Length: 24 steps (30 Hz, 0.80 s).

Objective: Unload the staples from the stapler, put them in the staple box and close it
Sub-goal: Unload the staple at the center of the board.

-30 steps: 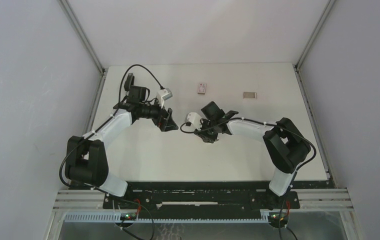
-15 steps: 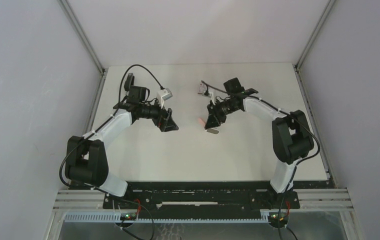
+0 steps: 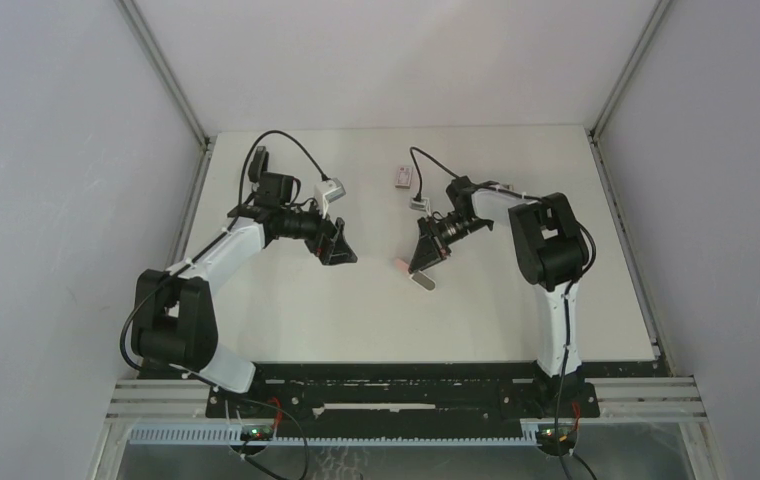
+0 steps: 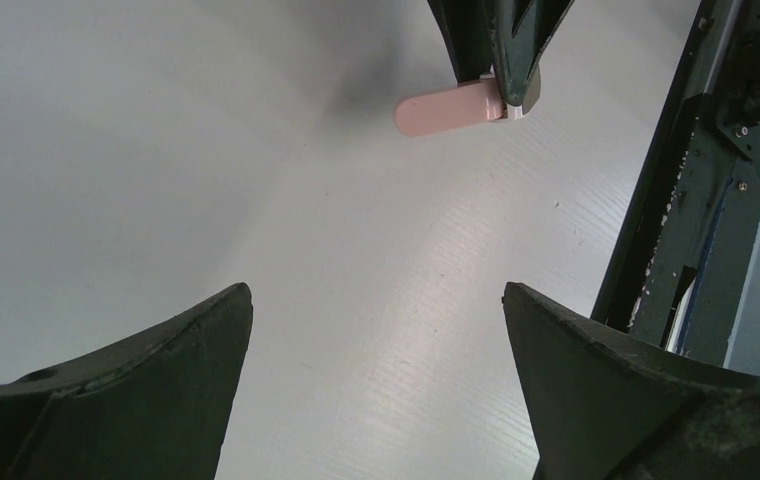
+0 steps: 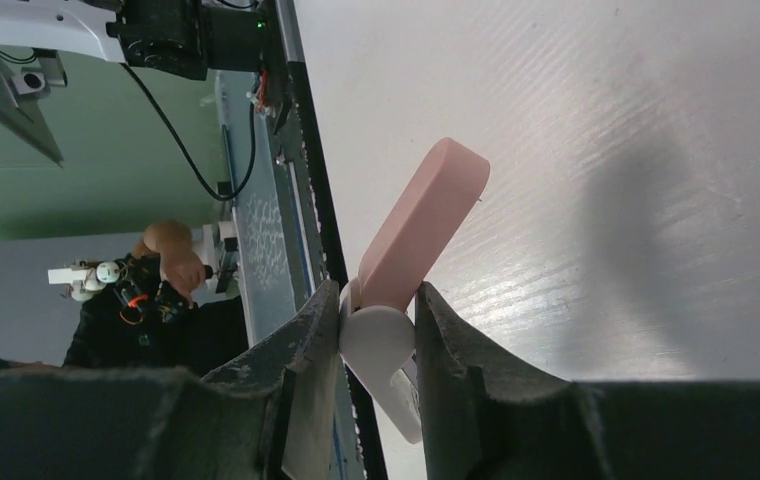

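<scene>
Two claws: right claw [image 5: 378,300] clamped on pink stapler [image 5: 421,225], left claw [image 4: 376,290] gaping — hold stapler steady, bring left across.

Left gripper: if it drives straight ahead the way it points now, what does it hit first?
Probably the bare table, short of the pink stapler held in the right gripper; depth is unclear.

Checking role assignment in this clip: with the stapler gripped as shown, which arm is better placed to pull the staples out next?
Left, probably. The left end effector is open and empty and faces the stapler. The right end effector is clamped on the stapler, so it is busy holding it.
</scene>
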Each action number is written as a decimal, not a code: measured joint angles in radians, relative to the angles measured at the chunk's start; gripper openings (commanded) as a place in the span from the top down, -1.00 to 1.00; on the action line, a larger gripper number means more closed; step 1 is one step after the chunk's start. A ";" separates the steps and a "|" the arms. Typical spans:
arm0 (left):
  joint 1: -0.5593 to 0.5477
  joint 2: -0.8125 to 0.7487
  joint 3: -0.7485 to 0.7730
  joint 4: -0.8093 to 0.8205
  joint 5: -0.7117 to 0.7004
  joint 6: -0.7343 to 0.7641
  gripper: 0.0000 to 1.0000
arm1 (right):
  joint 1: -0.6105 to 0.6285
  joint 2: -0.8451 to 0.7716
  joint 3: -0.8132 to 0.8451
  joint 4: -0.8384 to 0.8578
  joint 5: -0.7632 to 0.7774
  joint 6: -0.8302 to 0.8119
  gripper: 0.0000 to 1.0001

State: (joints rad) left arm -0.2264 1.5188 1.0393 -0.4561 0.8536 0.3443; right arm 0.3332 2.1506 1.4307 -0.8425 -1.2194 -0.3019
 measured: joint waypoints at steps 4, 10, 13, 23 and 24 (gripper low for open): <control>0.000 0.000 0.000 -0.001 0.000 0.000 -0.99 | -0.003 0.009 0.021 -0.002 0.013 0.027 0.52; 0.000 0.000 0.000 -0.002 0.000 0.000 -0.99 | -0.012 0.019 0.021 0.034 0.078 0.090 0.52; 0.000 0.000 0.000 -0.002 0.000 0.000 -0.99 | -0.014 0.029 0.021 0.048 0.101 0.111 0.51; 0.000 0.002 0.000 0.001 -0.001 -0.001 -0.99 | -0.027 0.039 0.021 0.059 0.096 0.132 0.46; 0.000 0.002 0.000 0.006 -0.003 -0.002 -0.99 | -0.032 0.037 0.021 0.059 0.074 0.133 0.46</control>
State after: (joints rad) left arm -0.2264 1.5208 1.0393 -0.4503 0.8509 0.3428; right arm 0.3008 2.1876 1.4517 -0.7834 -1.1450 -0.1688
